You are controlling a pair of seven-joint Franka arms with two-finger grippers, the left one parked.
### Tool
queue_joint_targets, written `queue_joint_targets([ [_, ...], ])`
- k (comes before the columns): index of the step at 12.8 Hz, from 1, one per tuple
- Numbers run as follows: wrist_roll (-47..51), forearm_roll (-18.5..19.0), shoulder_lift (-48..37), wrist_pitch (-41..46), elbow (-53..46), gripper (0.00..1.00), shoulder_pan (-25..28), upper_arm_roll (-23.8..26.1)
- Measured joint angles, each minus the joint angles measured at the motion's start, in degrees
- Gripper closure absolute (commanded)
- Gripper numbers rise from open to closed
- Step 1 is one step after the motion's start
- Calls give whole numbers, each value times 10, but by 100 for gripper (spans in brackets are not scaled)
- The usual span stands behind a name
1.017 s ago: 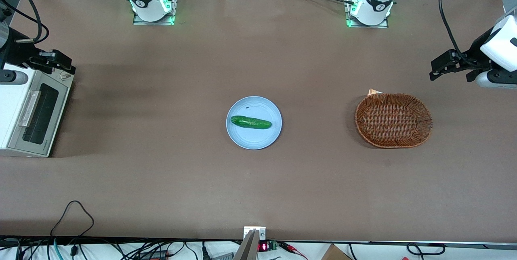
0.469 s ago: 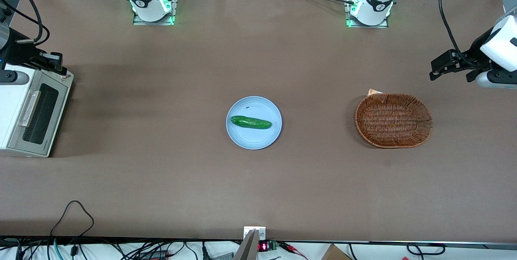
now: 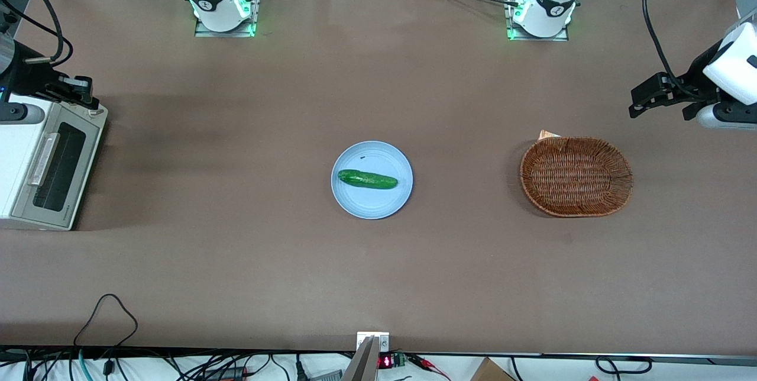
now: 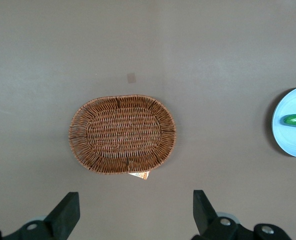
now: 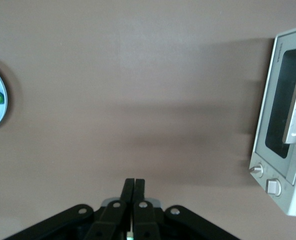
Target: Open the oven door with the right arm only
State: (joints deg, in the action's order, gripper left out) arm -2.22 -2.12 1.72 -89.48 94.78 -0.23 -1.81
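Even, diffuse overhead light fills every view, bright without glare. On the brown table [image 3: 248,239] soft shadows trail from the oven [image 3: 41,162] and streak faintly across the middle. Green lamps glow at the arm bases [image 3: 223,26]. The gripper [image 5: 133,192] looks slightly soft up close, its fingers pressed together.

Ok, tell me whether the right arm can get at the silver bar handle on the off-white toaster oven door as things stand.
Probably yes. The black gripper, jaws shut, hovers above the oven's knob end; the closed door's handle lies bare with nothing between.
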Motion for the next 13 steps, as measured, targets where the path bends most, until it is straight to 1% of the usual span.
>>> queue_joint_targets([
  [2,0,1,6,5,0,99,0,0],
  [3,0,7,8,8,0,100,0,0],
  [5,0,43,9,23,0,100,1,0],
  [7,2,59,10,29,0,100,1,0],
  [13,89,60,32,38,0,100,-5,0],
])
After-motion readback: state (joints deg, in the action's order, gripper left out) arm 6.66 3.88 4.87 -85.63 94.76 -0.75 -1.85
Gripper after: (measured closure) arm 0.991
